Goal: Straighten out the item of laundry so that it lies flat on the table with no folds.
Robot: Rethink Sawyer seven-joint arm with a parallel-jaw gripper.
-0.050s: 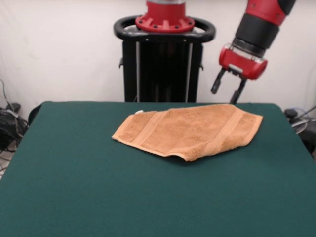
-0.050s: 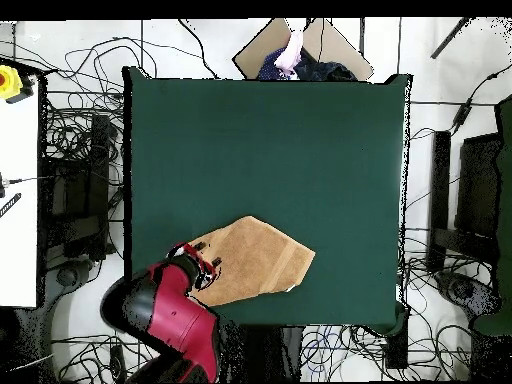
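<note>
I see even, soft indoor light with no glare; the towel (image 1: 190, 131) casts a thin shadow on the counter (image 1: 98, 187). Both views look slightly soft.

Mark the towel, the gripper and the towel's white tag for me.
towel (image 1: 190, 131): front view, middle of the cloth.
gripper (image 1: 225, 92): front view, midway between the two open fingertips.
white tag (image 1: 139, 112): front view, at the towel's far corner.

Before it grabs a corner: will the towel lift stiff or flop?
Likely floppy: the towel already lies with one edge folded under itself on the table, so a lifted corner should drape. Its terry pile probably drags on the felt-like top when pushed, bunching rather than sliding. The open gripper hangs above the far corner.
</note>
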